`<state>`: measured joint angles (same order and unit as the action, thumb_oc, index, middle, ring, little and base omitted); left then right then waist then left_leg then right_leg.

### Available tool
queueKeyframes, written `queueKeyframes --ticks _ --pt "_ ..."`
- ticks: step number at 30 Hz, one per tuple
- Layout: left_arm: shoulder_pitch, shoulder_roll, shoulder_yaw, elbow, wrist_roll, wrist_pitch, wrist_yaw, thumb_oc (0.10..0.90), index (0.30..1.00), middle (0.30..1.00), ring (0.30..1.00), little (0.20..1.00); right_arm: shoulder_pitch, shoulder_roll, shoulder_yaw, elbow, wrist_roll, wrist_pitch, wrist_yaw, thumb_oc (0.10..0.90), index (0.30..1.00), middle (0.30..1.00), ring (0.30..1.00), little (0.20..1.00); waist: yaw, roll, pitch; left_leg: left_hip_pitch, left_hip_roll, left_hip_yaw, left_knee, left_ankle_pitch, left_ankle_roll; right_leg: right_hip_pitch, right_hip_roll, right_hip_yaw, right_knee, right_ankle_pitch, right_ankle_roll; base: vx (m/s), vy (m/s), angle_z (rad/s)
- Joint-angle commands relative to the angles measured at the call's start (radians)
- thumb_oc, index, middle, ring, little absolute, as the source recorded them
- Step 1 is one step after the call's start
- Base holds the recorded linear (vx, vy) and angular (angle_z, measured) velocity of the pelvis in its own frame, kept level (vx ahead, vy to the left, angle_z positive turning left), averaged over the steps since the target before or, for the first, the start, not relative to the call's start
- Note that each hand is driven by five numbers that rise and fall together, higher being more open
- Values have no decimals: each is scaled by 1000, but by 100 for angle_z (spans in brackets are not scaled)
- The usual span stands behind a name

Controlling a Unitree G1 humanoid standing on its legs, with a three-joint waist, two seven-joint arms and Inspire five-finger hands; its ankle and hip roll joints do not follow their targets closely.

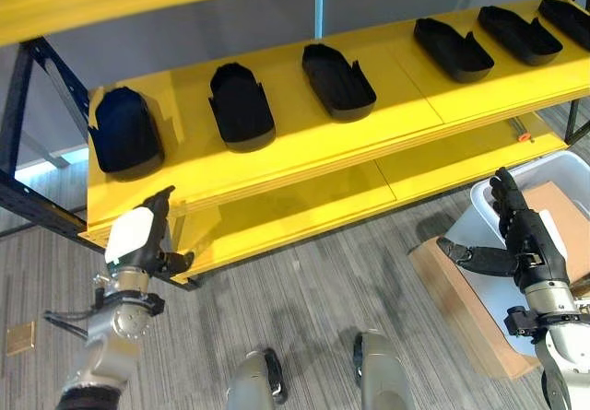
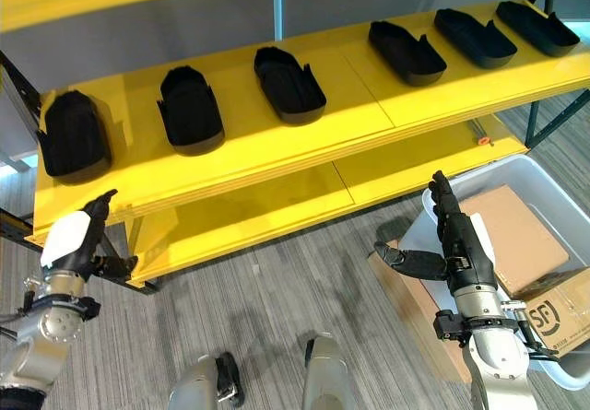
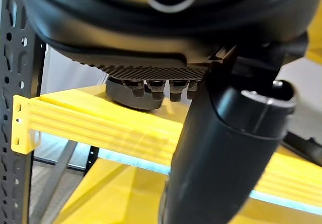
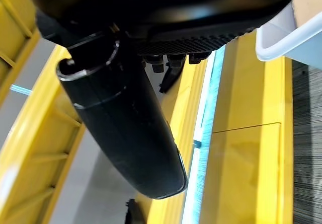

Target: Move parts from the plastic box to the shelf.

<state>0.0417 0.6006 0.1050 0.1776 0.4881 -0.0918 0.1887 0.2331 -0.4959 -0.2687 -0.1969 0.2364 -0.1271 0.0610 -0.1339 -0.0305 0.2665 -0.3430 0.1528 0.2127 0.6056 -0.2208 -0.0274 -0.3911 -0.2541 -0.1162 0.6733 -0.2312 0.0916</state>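
- Both hands are hovering empty: the left hand [image 1: 138, 244], fingers straight, is sitting near the shelf's [image 1: 304, 143] left front corner; the right hand [image 2: 456, 244], fingers straight with thumb spread, is hanging beside the box [image 2: 544, 175].
- Six black parts [image 1: 336, 80] are lying in a row along the shelf.
- Two cardboard pieces are resting in the box.

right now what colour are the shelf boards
Bright yellow shelf boards, on a dark metal frame; clearest in the right eye view.

Plastic box [image 2: 544, 184] cut off at right edge.
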Motion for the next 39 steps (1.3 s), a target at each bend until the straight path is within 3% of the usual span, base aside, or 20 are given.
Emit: queueKeyframes --ticks 1,10,11,13,15,16,27,39 --pt "-51 31 101 -96 -128 -101 21 900 1000 1000 1000 1000 -37 -20 -95 -79 -3 -98 -15 900 1000 1000 1000 1000 -4 13 -92 43 -4 -59 -66 -10 16 86 33 19 -206 118 0 35 -85 1" --pt "73 -87 55 -213 -542 -198 -109 900 1000 1000 1000 1000 6 14 -56 -58 -4 -115 -13 900 1000 1000 1000 1000 -16 28 -159 203 -1 -23 -306 95 3 212 59 8 -398 180 10 25 -72 -6" --pt "99 -136 14 -226 -714 -214 -165 900 1000 1000 1000 1000 12 22 -24 -46 -6 -125 -10 900 1000 1000 1000 1000 -20 35 -181 251 -1 -4 -370 119 -5 249 66 12 -453 193 17 38 -114 -12" --pt "153 -207 -46 -246 -894 -210 -228 900 1000 1000 1000 1000 43 46 24 -12 6 -132 -10 900 1000 1000 1000 1000 -23 42 -213 318 1 18 -482 168 -18 303 74 10 -543 223 27 41 -100 -19" --pt "193 -234 -95 -247 -958 -196 -267 900 1000 1000 1000 1000 69 57 54 3 14 -133 -4 900 1000 1000 1000 1000 -28 42 -228 348 1 31 -531 196 -23 325 76 12 -583 242 31 2 -58 -16" --pt "209 -239 -109 -242 -962 -194 -280 900 1000 1000 1000 1000 85 50 64 10 -20 -132 -3 900 1000 1000 1000 1000 -27 42 -234 358 3 36 -547 206 -26 334 77 10 -595 248 33 -18 -55 -7" --pt "267 -293 -298 -85 -1096 -134 -315 900 1000 1000 1000 1000 105 77 281 165 82 -109 4 900 1000 1000 1000 1000 -23 30 -262 395 0 42 -571 213 -24 367 67 19 -622 270 48 -10 -9 -2" --pt "218 -302 -368 1 -1134 -120 -288 900 1000 1000 1000 1000 64 57 419 211 139 -92 9 900 1000 1000 1000 1000 -8 10 -258 398 -3 34 -569 212 -24 373 62 22 -620 272 52 0 0 0"
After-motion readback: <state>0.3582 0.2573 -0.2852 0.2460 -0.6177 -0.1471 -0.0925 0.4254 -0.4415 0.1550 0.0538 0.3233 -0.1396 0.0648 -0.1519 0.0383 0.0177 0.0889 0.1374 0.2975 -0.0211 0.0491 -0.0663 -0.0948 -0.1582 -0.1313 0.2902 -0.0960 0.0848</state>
